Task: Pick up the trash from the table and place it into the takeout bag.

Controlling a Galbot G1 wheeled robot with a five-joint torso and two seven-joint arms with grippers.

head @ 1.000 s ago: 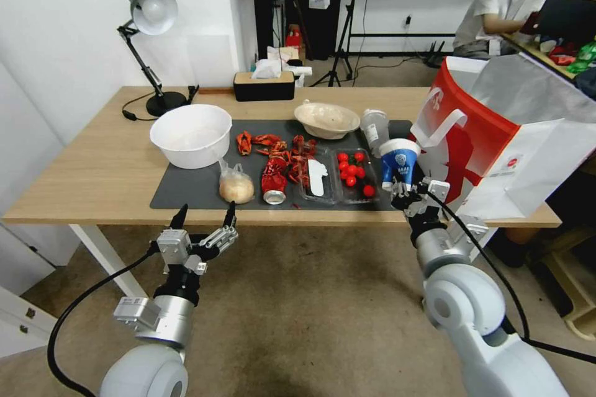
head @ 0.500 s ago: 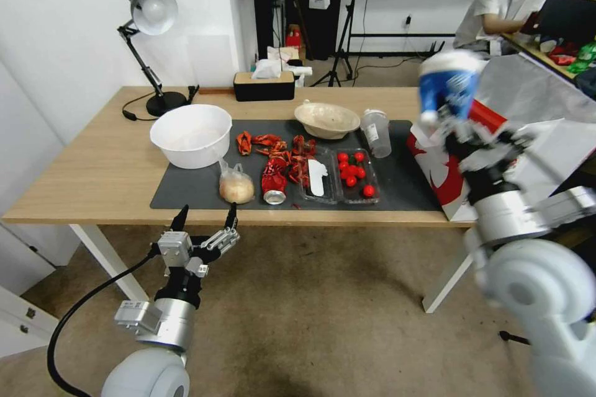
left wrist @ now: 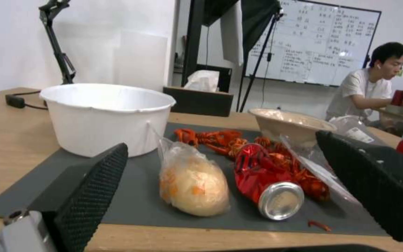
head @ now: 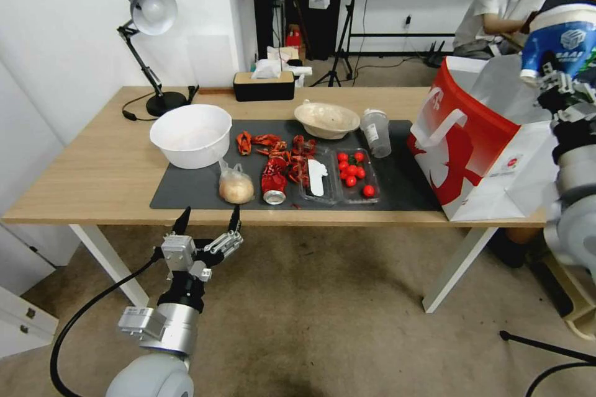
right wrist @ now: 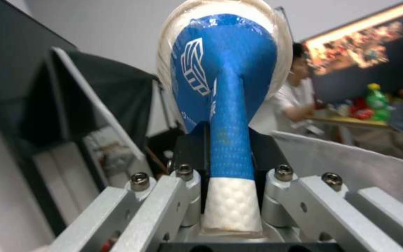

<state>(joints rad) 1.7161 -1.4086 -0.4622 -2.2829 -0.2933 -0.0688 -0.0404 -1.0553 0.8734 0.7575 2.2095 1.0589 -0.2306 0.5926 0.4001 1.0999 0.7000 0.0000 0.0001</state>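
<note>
My right gripper [head: 554,82] is shut on the blue-and-white paper cup [head: 560,37] and holds it in the air above the right side of the takeout bag [head: 481,136], which stands open at the table's right end. In the right wrist view the cup [right wrist: 225,70] is squashed flat in the gripper [right wrist: 229,157]. Still on the dark mat [head: 192,189] are the bagged bun [head: 236,188], the crushed red can [head: 273,185], the beige bowl [head: 327,119] and the clear lidded cup [head: 376,131]. My left gripper [head: 208,220] stands open just off the table's front edge, facing the bun [left wrist: 194,183] and can [left wrist: 269,189].
A large white bowl [head: 191,134] stands on the mat's left end. Red crawfish shells [head: 282,147] and a clear tray of cherry tomatoes [head: 354,175] lie mid-mat. A desk lamp [head: 149,12] and a tissue box [head: 264,84] are at the table's back.
My right arm has carried the cup up off the mat and rightward, from over the bag's red face to its right side. The left gripper has barely moved.
</note>
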